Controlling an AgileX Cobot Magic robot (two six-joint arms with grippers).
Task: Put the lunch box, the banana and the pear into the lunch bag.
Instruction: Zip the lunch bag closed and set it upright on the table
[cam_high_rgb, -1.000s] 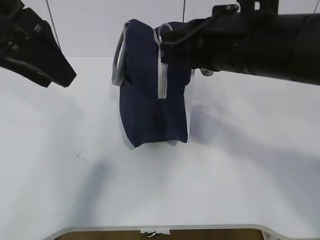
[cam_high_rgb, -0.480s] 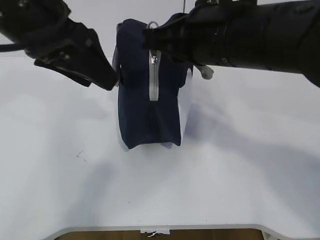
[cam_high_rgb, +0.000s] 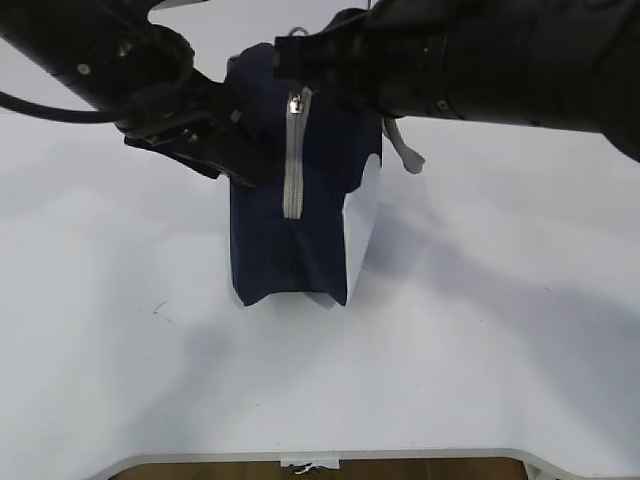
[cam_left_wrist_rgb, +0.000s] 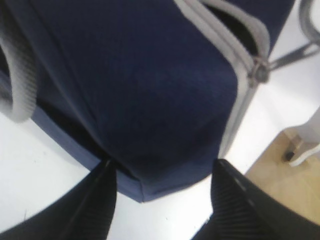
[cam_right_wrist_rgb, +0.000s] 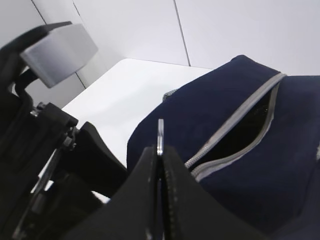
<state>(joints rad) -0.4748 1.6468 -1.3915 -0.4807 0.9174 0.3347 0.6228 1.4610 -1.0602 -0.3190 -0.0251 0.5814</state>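
Moved in: left end effector (cam_left_wrist_rgb: 162, 192), fingers spread, against your lunch bag (cam_high_rgb: 290, 215); right end effector (cam_right_wrist_rgb: 159, 150) pinches its ring pull (cam_right_wrist_rgb: 160, 136)

A boxy navy-blue fabric lunch bag (cam_high_rgb: 290, 230) with a white lower side panel stands upright on the white table (cam_high_rgb: 480, 350). A grey zipper (cam_high_rgb: 293, 155) runs down the bag's near face from its top edge. The black left gripper (cam_high_rgb: 235, 160) presses against the bag's left upper side. The black right gripper (cam_high_rgb: 295, 55) sits at the bag's top, by the zipper's upper end.
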